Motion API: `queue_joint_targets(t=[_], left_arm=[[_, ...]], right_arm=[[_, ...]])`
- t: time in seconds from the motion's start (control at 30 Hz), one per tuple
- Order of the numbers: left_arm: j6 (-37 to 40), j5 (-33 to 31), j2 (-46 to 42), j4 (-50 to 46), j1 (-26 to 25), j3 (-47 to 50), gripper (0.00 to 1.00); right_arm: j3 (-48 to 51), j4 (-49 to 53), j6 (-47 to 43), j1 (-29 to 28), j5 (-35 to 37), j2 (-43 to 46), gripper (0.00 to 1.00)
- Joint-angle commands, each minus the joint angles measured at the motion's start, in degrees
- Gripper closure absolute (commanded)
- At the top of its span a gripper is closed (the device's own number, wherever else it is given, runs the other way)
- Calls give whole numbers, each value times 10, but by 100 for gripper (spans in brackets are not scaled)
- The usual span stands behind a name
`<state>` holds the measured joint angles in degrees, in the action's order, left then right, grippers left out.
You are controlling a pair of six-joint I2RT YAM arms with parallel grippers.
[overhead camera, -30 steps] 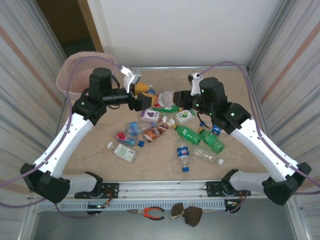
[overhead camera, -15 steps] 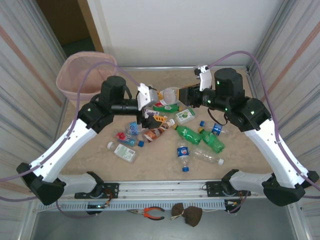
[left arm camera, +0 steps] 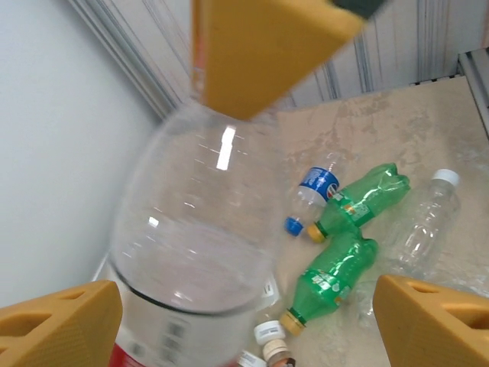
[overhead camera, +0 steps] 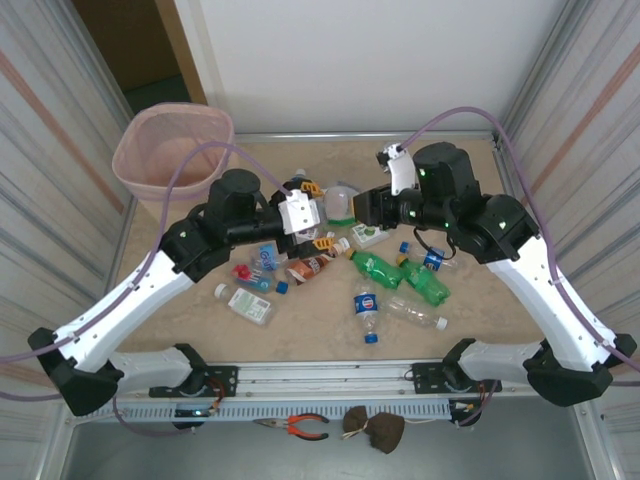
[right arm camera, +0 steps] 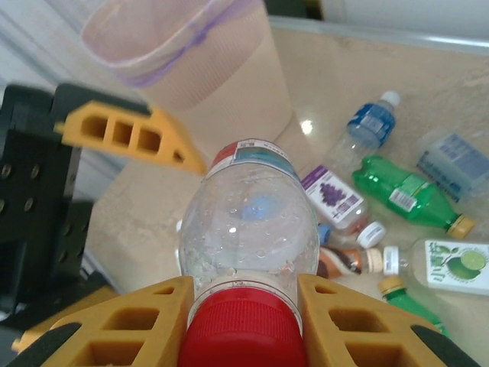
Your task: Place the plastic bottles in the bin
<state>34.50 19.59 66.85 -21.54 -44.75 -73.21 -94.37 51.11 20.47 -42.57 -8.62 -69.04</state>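
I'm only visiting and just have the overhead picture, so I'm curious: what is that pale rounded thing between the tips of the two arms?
Observer: A clear plastic bottle. The right wrist camera shows its red cap pinched between the orange fingers of the right gripper.
Visitor: Is the other arm gripping it too?
Observer: No. In the left wrist camera the left gripper is open, its fingers wide apart either side of the bottle's broad end.
Visitor: Any label on it?
Observer: Yes, a red and white band around the end away from the cap.
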Motion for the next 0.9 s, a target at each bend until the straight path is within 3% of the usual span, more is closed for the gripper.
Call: queue_joint_targets(t=[0.0,0.1,0.4,0.7,0.77,0.87], left_arm=[[25,-1,-24,35,0,15,14],[33,10,-37,43,0,33,15],[51,20,-1,18,0,13,15],[52,28,14,2,0,-1,39],[51,26,15,-1,0,-3,42],[50,17,15,0,0,-3,43]], right_arm=[[-27,35,3,-15,20,4,73],[-29,43,11,-10,29,6,73],[-32,20,12,-5,-112,13,72],[-34,22,13,-6,-100,15,71],[-33,22,13,-6,-96,15,66],[-33,20,15,-4,-72,19,38]])
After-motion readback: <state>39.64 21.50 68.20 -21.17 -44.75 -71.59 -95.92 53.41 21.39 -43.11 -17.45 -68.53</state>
